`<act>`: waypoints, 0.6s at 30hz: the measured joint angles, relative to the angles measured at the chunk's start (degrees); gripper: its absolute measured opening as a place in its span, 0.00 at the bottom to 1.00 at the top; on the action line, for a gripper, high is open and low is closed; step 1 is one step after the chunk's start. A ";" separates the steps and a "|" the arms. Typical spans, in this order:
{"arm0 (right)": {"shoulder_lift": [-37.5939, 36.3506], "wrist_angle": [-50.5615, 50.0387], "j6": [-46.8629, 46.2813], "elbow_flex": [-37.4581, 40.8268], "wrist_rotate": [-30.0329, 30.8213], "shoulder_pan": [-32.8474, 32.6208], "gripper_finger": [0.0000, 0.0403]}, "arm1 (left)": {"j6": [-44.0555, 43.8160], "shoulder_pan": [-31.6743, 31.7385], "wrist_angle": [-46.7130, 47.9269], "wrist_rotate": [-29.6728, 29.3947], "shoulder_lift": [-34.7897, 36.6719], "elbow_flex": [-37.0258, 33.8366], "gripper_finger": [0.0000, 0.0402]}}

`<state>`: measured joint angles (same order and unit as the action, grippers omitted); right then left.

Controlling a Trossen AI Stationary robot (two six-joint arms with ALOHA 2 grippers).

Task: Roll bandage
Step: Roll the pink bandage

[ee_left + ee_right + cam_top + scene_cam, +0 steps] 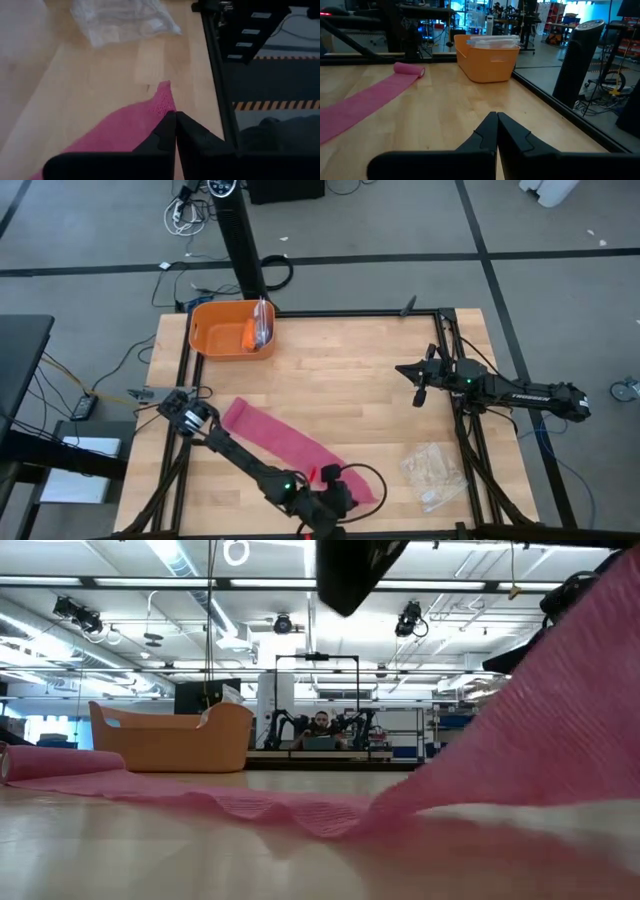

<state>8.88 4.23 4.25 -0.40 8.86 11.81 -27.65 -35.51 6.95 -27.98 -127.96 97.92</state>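
The magenta-pink bandage [290, 445] lies as a long flat band slanting across the table from far left to near right. Its far-left end is a small roll [410, 69] resting on the wood. My left gripper [175, 119] is at the bandage's near-right end [362, 486], close to the table's near edge, and is shut on the cloth. In the low view that end of the bandage [560, 710] rises off the table. My right gripper [497, 117] waits shut above the table's right side [420, 392], holding nothing. My left gripper is shut on the bandage close to its near-right end, and a pointed tip of cloth [164, 97] sticks out past the fingertips. The fingers slant down, pointing toward the table's right. The held end is raised, and the band slopes down from it [400, 802] onto the wood.
An orange tub [232, 328] with items inside stands at the far left. A clear crinkled plastic bag [433, 473] lies near right, just beyond the bandage's held end. The black frame rail [215, 75] runs along the table's near edge beside my left gripper.
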 joint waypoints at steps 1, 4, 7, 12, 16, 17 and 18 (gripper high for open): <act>0.00 0.00 -0.01 0.00 0.00 -0.02 0.02 | -0.80 -0.18 -0.12 0.02 0.00 -0.13 0.08; 0.00 0.00 -0.02 0.00 0.00 0.01 0.02 | -1.39 -0.38 -0.39 1.12 0.04 -0.38 0.13; 0.00 0.00 -0.02 0.00 0.00 0.00 0.02 | -1.56 -0.50 -1.44 2.21 0.04 -0.45 0.20; 0.00 0.00 -0.02 0.01 0.00 0.01 0.02 | -1.55 -0.55 -4.09 2.57 0.07 -0.45 0.31; 0.00 0.00 -0.02 0.00 0.02 0.00 0.02 | -1.27 -0.55 -4.65 2.25 0.07 -0.39 0.35; 0.00 0.00 -0.02 0.01 0.00 0.01 0.02 | -1.15 -0.55 -4.63 2.13 0.07 -0.32 0.35; 0.00 0.00 -0.02 0.00 0.00 0.01 0.02 | -1.08 -0.55 -4.78 2.03 0.07 -0.32 0.35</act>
<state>8.88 4.23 4.23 -0.40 8.86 11.81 -28.73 -36.05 2.17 -25.94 -127.90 97.60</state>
